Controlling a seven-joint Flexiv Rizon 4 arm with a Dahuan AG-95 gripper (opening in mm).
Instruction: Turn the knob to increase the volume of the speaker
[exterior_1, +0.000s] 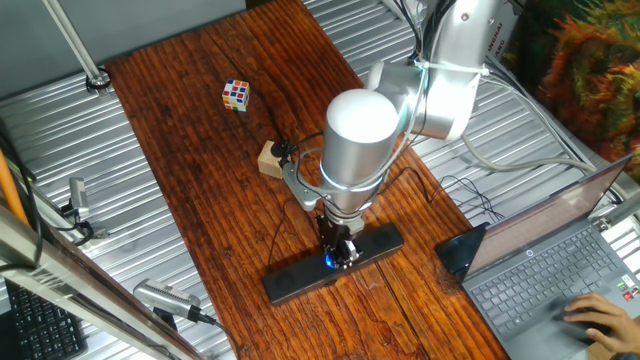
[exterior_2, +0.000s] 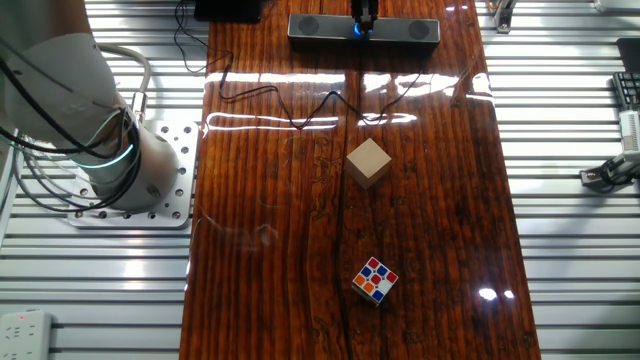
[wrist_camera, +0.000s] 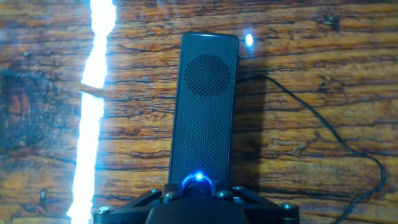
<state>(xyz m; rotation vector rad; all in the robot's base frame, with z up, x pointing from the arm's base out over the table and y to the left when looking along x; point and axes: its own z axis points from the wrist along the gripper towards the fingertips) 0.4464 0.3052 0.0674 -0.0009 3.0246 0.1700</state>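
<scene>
The speaker (exterior_1: 298, 279) is a long black bar lying on the wooden table; it sits at the far edge in the other fixed view (exterior_2: 405, 30) and runs up the middle of the hand view (wrist_camera: 204, 112). Its knob (exterior_1: 328, 262) glows blue at the bar's centre (exterior_2: 357, 31) and shows at the bottom of the hand view (wrist_camera: 198, 185). My gripper (exterior_1: 339, 254) points straight down onto the knob (exterior_2: 362, 16), with its fingers closed around it. In the hand view only the gripper's dark base shows (wrist_camera: 198, 202), with the knob tight against it.
A wooden block (exterior_1: 270, 160) (exterior_2: 367, 162) and a colour cube (exterior_1: 236, 95) (exterior_2: 375, 281) lie on the table away from the speaker. A thin black cable (exterior_2: 300, 110) (wrist_camera: 323, 124) trails from the bar. A laptop (exterior_1: 560, 260) with a person's hand (exterior_1: 600, 315) is at the right.
</scene>
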